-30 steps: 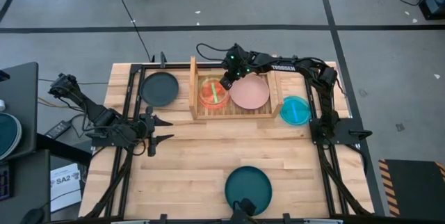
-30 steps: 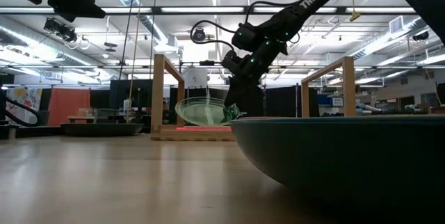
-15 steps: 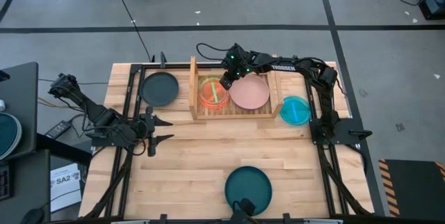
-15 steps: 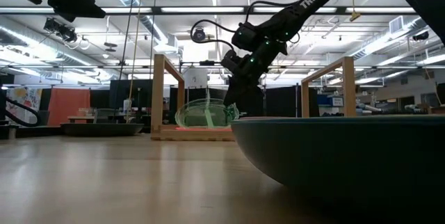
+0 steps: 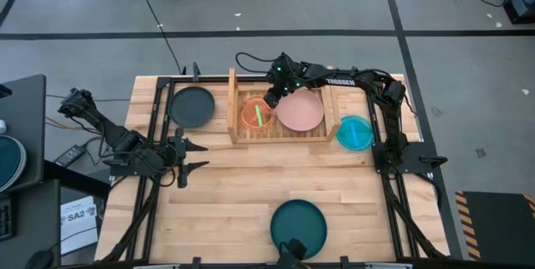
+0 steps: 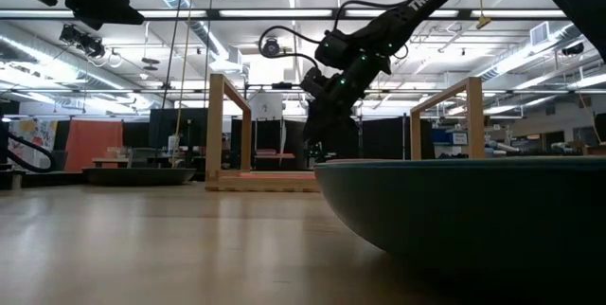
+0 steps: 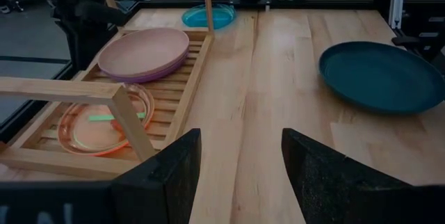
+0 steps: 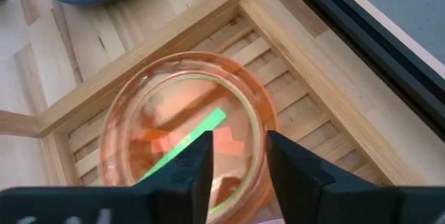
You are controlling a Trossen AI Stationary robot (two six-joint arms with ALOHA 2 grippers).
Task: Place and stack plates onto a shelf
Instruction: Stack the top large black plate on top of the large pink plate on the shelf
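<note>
1. Directly below the right gripper (image 5: 272, 99), whose fingers stand narrowly apart holding nothing, lies the small translucent orange plastic plate (image 8: 186, 135), flat on the low pale wooden slatted shelf (image 5: 320, 135).
2. Just beside that gripper, on the same shelf, rests a round pink plastic plate (image 5: 301, 111) atop a purple one.
3. Well apart waits the left gripper (image 5: 191, 157), half open; the right arm is nearer the small translucent cyan plate (image 5: 355, 132).
</note>
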